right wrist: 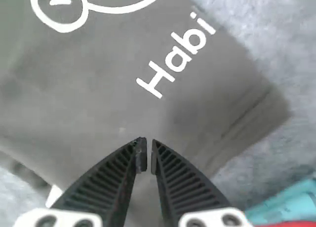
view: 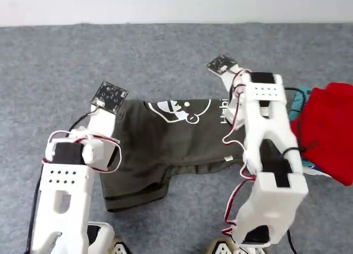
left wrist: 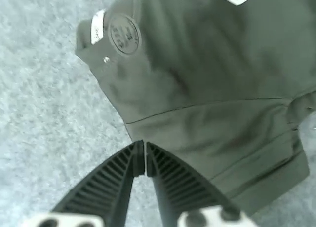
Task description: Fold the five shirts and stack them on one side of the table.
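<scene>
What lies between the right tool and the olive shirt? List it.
Nothing visible. The right tool hangs directly over the olive shirt, bare fabric below its tips; the red shirt lies aside.

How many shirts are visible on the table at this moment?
3. A dark olive fabric shirt with white print lies at the centre; a red fabric shirt sits at the high view's right edge, on a teal garment. More may be hidden beneath.

My high camera looks down over the desk (view: 49,72) from its near edge; both wrist cameras sit close above, seemingly sharing the dark shirt (view: 165,141).
</scene>
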Tool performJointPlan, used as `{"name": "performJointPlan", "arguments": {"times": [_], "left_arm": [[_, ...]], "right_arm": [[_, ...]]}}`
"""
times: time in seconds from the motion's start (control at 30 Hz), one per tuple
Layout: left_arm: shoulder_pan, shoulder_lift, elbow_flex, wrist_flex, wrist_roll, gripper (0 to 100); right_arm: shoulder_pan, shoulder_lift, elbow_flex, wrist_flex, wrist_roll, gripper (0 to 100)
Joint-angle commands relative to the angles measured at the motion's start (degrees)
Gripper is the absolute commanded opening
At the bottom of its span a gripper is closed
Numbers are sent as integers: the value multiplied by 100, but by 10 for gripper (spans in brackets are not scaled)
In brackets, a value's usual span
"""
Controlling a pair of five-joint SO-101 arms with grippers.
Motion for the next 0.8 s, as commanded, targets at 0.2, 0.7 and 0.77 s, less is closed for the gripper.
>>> {"name": "performJointPlan", "arguments": {"times": [0.2, 0.7, 0.77], "left_arm": [[-993, -167, 4, 44, -730, 14], [-1793, -176, 4, 35, -1108, 14], [-1793, -167, 4, 35, -1108, 14]], "right_arm": [[-277, -382, -273, 1314, -1169, 24], [629, -224, -211, 2519, -1424, 25], [734, 92, -123, 2325, -1116, 25]]}}
